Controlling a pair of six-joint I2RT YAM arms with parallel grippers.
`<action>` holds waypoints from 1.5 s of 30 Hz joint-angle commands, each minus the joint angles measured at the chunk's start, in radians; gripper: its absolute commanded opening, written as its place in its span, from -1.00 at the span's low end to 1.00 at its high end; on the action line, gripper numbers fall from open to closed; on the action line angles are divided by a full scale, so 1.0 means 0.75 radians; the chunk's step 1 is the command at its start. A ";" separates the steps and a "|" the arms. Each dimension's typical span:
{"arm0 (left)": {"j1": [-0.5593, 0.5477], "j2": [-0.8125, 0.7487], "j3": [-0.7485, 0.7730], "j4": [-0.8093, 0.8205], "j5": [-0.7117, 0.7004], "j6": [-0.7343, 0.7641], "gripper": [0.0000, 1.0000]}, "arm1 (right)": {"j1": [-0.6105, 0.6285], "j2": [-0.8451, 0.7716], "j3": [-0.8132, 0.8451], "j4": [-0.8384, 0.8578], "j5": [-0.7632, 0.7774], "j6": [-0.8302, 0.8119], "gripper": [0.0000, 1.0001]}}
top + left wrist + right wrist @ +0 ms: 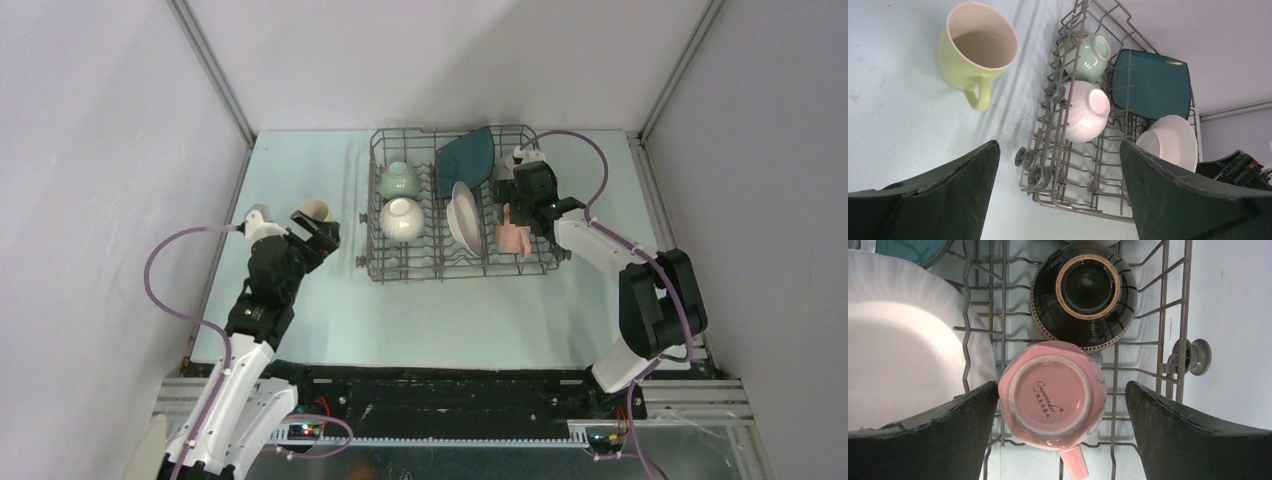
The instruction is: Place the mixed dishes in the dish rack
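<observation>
The grey wire dish rack (440,272) holds a pale green bowl (399,180), a white bowl (401,219), a dark teal plate (466,155), a white plate (464,218) and an upside-down pink mug (513,238). My right gripper (516,205) is open just above the rack's right end. In the right wrist view its jaws stand either side of the pink mug (1053,395), with the overturned brown bowl (1084,295) beyond it. My left gripper (322,232) is open and empty. It hovers by the pale yellow-green mug (979,47), which lies on the table left of the rack (1083,210).
Grey enclosure walls stand close on the left, right and back. The rack has small wheels on its sides (1195,356). Purple cables loop off both arms. The right arm (1238,167) shows past the rack's far end in the left wrist view.
</observation>
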 commanded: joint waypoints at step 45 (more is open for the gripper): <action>0.039 -0.035 -0.054 0.091 -0.006 0.004 0.93 | -0.006 -0.184 -0.313 0.398 0.111 0.062 0.95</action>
